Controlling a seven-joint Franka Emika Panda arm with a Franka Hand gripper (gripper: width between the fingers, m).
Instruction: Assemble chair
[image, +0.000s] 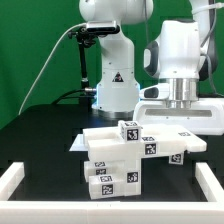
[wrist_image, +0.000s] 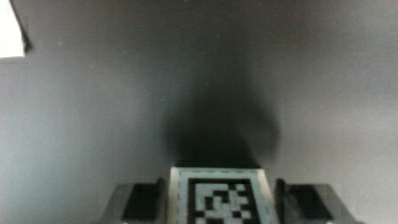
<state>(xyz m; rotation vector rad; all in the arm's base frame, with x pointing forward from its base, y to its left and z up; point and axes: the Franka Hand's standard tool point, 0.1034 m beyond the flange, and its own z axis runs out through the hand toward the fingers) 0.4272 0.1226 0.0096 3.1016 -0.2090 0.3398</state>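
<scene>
the chair (image: 122, 158) stands as a partly joined cluster of white blocky pieces with square tags, near the front of the black table (image: 40, 125) in the exterior view. a flat slab forms the upper level, smaller blocks are stacked below it, and one tagged cube (image: 129, 131) stands on top of the slab.

the hand (image: 181, 122) is low behind the end of the cluster toward the exterior view's right. in that view its lower edge is hidden behind the slab, so contact cannot be confirmed. the wrist view shows two dark fingers (wrist_image: 130, 200) flanking a white tagged piece (wrist_image: 222, 195). the fingers stand on either side of that piece with narrow gaps visible. whether they are pressing on it cannot be told from these views.

judged step: taking hold of a loose tagged piece on the table behind the assembly. several parts already appear joined, so the task is judged to be under way but not finished.

the next move calls for:
- confirmation of grip before any lift.
- travel straight up, to avoid shifting the stacked blocks.
- clearance from the cube on top.

a white strip (wrist_image: 11, 30) shows at the frame's corner in the wrist view. its identity cannot be told.
</scene>
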